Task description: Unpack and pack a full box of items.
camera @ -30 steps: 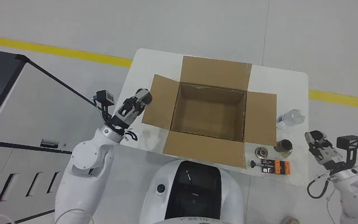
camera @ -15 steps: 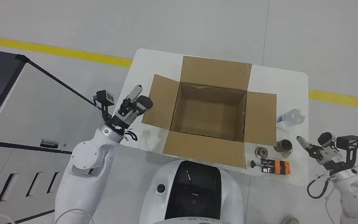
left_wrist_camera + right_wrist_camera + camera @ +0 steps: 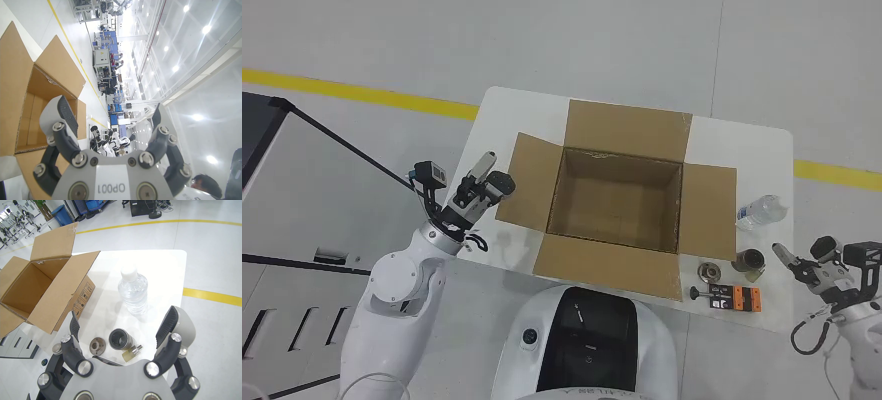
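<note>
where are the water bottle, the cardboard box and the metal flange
water bottle (image 3: 133, 294): right wrist view, on its clear body
cardboard box (image 3: 627, 130): top view, on its far flap
metal flange (image 3: 101, 344): right wrist view, on its disc face

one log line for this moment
box open on table | bottle, metal parts beside it | left gripper open | right gripper open

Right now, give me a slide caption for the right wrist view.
Right fingers open, facing a water bottle and metal parts beside the open box.
</note>
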Controlling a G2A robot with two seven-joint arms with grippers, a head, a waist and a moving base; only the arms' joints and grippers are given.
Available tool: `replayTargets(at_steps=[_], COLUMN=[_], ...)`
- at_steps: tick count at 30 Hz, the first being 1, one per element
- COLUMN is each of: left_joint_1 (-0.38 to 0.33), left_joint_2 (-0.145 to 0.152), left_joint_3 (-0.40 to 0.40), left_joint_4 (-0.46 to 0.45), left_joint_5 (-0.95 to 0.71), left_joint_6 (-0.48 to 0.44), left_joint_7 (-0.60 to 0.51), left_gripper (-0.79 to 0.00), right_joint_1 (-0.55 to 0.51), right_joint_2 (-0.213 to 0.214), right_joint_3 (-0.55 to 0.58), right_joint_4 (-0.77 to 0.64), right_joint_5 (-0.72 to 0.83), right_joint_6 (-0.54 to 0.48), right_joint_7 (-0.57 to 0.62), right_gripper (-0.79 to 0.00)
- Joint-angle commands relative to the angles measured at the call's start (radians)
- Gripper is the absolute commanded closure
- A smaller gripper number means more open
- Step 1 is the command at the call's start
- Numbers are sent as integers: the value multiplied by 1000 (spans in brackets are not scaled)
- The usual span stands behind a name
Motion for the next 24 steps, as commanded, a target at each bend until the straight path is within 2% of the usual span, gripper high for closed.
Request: replayTargets(at_steps=[1,5,7,11,16,21,24], left_joint_1=[-1,-1,-2,30,77,80,80], left_joint_2=[-1,-3,-1,3,4,3,3], left_joint_3=[1,-26,-65,-132,-144,-141,-141], left_joint_4=[0,26,63,78,48,46,46], left_joint_5=[-10,-88,-119,-150,-153,-151,-151], left_joint_6=[-1,-52,-73,-99,-97,-96,-96], left_joint_7=[4,16,11,0,-3,-2,-2], left_gripper=[-785,-785,-785,-785,-785,-785,-785], right_joint_1=[2,-40,-57,-59,-56,-60,-22], right_joint_2=[-1,-20,-31,-49,-54,-53,-55], right_joint_3=[-3,-86,-143,-231,-222,-190,-206], right_joint_4=[-8,-42,-48,-27,-32,-34,17], right_joint_5=[-1,-22,-57,-122,-165,-259,-282], right_joint_6=[-1,-4,33,126,192,247,287], right_joint_7=[-16,-184,-255,-409,-515,-594,-610], right_gripper=[-785,-785,-785,-785,-785,-785,-785])
